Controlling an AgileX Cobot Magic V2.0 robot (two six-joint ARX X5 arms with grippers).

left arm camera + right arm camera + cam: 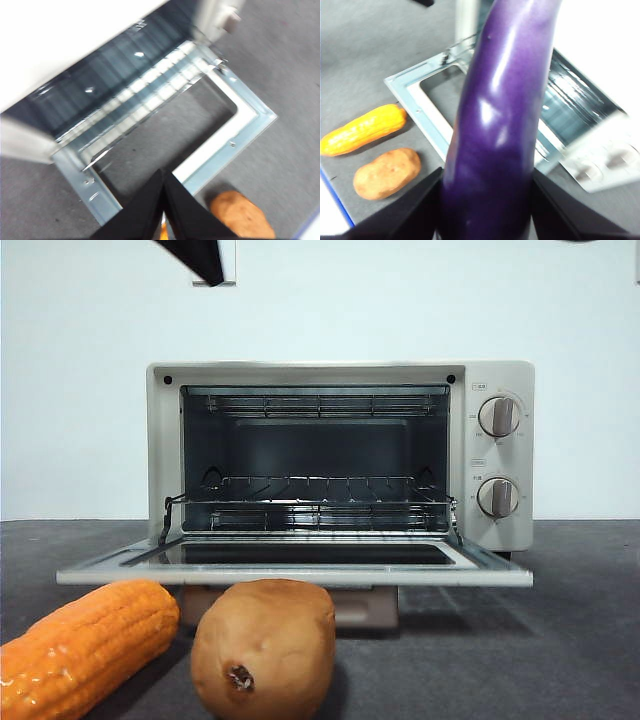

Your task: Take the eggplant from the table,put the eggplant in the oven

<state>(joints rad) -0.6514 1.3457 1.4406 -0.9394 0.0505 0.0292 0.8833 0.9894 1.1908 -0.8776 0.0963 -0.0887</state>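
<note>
I have the eggplant (495,140) in the right gripper (487,210) now: its two fingers (415,210) press on the lower part of the vegetable from both sides, and the glossy purple body stands up out of them. It is lifted off the bench (365,60) and hangs above the oven (340,455), whose door (300,565) lies open and flat toward me. So the pick-up is finished, I judge, and the step in hand is the carry to the oven.

In the front view the wire rack (315,502) inside is bare, and the eggplant does not show there at all, so it must be high up.

The left gripper (163,200) waits over the open door with its fingers (190,215) pressed together, holding nothing.

For the next move I would bring the eggplant lower and in front of the opening, tilt it more level so its length passes under the top edge, then slide it onto the rack. The corn cob (85,645) and the potato (263,648) lie on the bench just before the door, so I must stay above them.
</note>
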